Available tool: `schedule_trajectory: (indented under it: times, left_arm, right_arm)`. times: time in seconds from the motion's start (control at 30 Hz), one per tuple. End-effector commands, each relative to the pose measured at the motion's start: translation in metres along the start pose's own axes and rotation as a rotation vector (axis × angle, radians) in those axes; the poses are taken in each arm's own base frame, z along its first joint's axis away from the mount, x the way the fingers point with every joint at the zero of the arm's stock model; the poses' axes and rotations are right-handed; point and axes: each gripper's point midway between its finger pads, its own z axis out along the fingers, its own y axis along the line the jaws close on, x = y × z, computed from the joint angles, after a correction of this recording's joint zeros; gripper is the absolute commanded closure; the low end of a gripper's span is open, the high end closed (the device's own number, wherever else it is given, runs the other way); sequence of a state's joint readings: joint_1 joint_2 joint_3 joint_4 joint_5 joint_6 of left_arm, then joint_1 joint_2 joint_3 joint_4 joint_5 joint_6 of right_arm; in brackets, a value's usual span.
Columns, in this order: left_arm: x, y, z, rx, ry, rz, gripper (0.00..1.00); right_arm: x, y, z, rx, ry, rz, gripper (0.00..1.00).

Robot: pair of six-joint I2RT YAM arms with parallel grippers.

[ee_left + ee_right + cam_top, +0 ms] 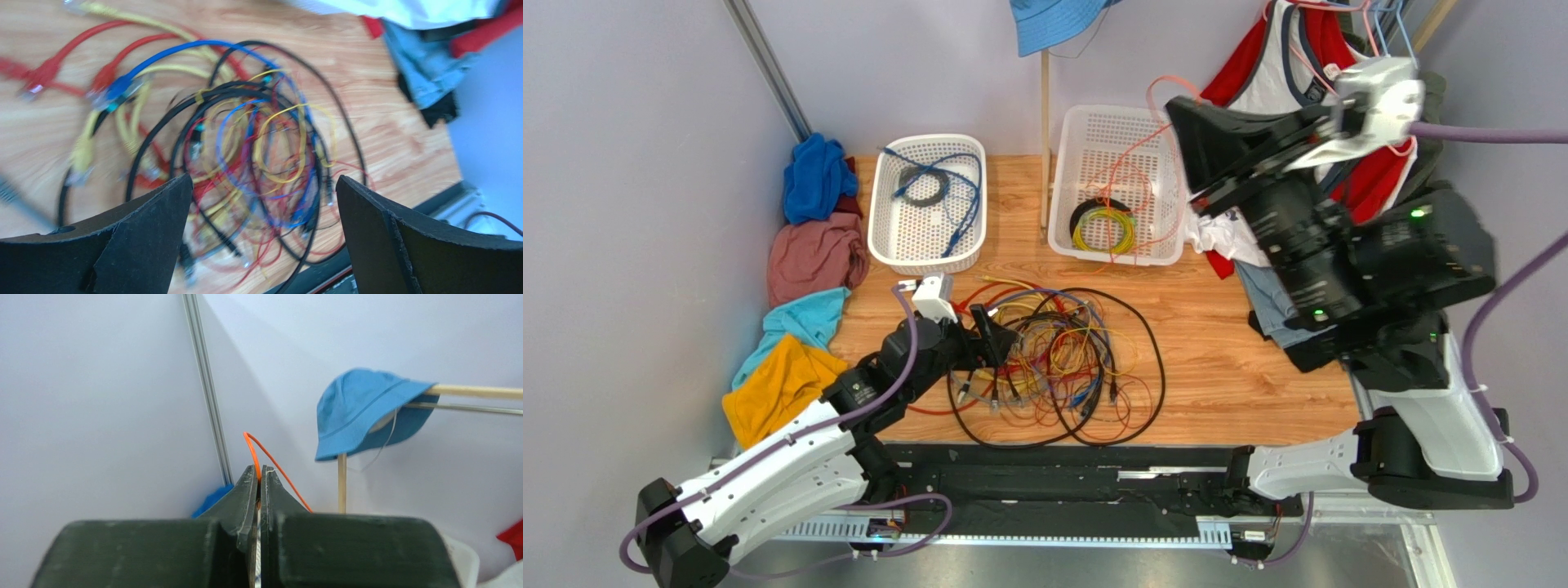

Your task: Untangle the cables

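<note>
The cables (1063,361) lie as a loose tangle of black, blue, red, orange and yellow wires on the wooden table. My left gripper (995,349) is open and empty, low over the tangle's left side. In the left wrist view the cables (258,153) lie between and beyond my open left gripper (264,202). My right gripper (1176,113) is raised high over the right basket, shut on a thin orange cable (253,452). In the top view the orange cable (1136,159) hangs down into that basket. In the right wrist view the right gripper (258,471) pinches it at the tips.
A white basket (879,233) at the back left holds a blue cable and a small black ring coil (923,186). The right white basket (1063,184) holds a yellow-green and black coil (1103,228). Clothes (811,257) are piled at the left edge, more clothes (1259,263) at the right. A blue hat (368,413) hangs on a wooden pole.
</note>
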State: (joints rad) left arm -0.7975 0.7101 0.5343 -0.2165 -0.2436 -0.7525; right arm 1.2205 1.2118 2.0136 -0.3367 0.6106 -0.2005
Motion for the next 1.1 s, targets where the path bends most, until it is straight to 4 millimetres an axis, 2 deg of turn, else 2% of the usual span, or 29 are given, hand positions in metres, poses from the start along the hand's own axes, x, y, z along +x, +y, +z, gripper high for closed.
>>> schedule_trajectory:
  times: [0.0, 0.13, 0.17, 0.23, 0.27, 0.3, 0.33, 0.37, 0.4, 0.43, 0.5, 0.53, 0.6, 0.63, 0.67, 0.7, 0.77, 0.8, 0.83, 0.9, 1.03, 1.07]
  left_arm:
    - [-0.028, -0.053, 0.001, 0.276, -0.133, 0.012, 0.04]
    - [-0.035, -0.065, 0.003, 0.327, -0.166, -0.007, 0.04]
    - [-0.028, -0.058, 0.007, 0.288, -0.129, -0.007, 0.04]
    - [-0.028, -0.052, 0.01, 0.234, -0.105, -0.011, 0.05]
    - [-0.013, -0.04, 0.015, 0.171, -0.041, -0.007, 0.05]
    - [-0.01, -0.03, 0.018, 0.114, -0.026, -0.01, 0.06]
    - [-0.008, -0.025, 0.019, 0.079, -0.01, -0.014, 0.06]
    - [0.004, -0.013, 0.019, 0.024, 0.036, -0.02, 0.06]
    - [0.006, -0.008, 0.019, -0.005, 0.044, -0.027, 0.06]
    - [0.01, -0.002, 0.018, -0.025, 0.054, -0.034, 0.07]
    - [0.015, 0.005, 0.013, -0.049, 0.061, -0.066, 0.07]
    - [0.022, 0.01, 0.012, -0.057, 0.068, -0.073, 0.07]
    - [0.019, 0.009, 0.004, -0.031, 0.039, -0.108, 0.08]
    - [0.016, 0.009, -0.002, -0.015, 0.02, -0.117, 0.09]
    - [0.017, 0.009, -0.005, -0.005, 0.017, -0.125, 0.09]
    - [0.015, 0.009, -0.008, 0.002, 0.009, -0.128, 0.09]
    - [0.012, 0.008, -0.015, 0.021, -0.008, -0.136, 0.1]
    - [0.01, 0.008, -0.017, 0.025, -0.017, -0.138, 0.1]
    - [0.009, 0.008, -0.019, 0.027, -0.017, -0.135, 0.1]
    - [0.007, 0.007, -0.023, 0.037, -0.024, -0.127, 0.1]
    - [0.007, 0.006, -0.024, 0.035, -0.015, -0.122, 0.1]
    - [0.009, 0.006, -0.024, 0.037, -0.008, -0.119, 0.1]
  right_arm:
    - [-0.038, -0.002, -0.004, -0.037, -0.074, 0.003, 1.0]
    - [-0.029, -0.003, -0.004, -0.027, -0.052, -0.011, 1.0]
    - [-0.02, -0.005, -0.004, -0.012, -0.033, -0.028, 1.0]
    - [-0.008, -0.008, -0.001, 0.012, -0.018, -0.056, 1.0]
    - [-0.003, -0.01, 0.0, 0.022, -0.012, -0.064, 1.0]
    - [0.014, -0.009, 0.004, 0.028, 0.014, -0.086, 1.0]
    - [0.021, -0.016, 0.007, 0.057, 0.023, -0.091, 1.0]
    - [0.028, -0.017, 0.011, 0.061, 0.033, -0.097, 1.0]
    - [0.043, -0.02, 0.015, 0.073, 0.06, -0.109, 1.0]
    - [0.05, -0.033, 0.021, 0.117, 0.065, -0.096, 1.0]
    - [0.072, -0.042, 0.032, 0.131, 0.098, -0.096, 1.0]
    - [0.079, -0.064, 0.039, 0.188, 0.104, -0.105, 1.0]
    - [0.093, -0.078, 0.051, 0.214, 0.122, -0.084, 1.0]
    - [0.108, -0.097, 0.064, 0.258, 0.146, -0.101, 1.0]
    - [0.113, -0.105, 0.07, 0.276, 0.148, -0.078, 1.0]
    - [0.118, -0.125, 0.078, 0.321, 0.15, -0.075, 1.0]
    - [0.135, -0.136, 0.099, 0.329, 0.165, -0.035, 1.0]
    - [0.136, -0.15, 0.106, 0.352, 0.155, -0.031, 1.0]
    - [0.154, -0.156, 0.118, 0.356, 0.18, -0.032, 1.0]
    - [0.15, -0.16, 0.133, 0.347, 0.15, -0.021, 1.0]
    - [0.174, -0.188, 0.165, 0.364, 0.136, 0.001, 1.0]
    - [0.193, -0.196, 0.174, 0.372, 0.154, 0.002, 1.0]
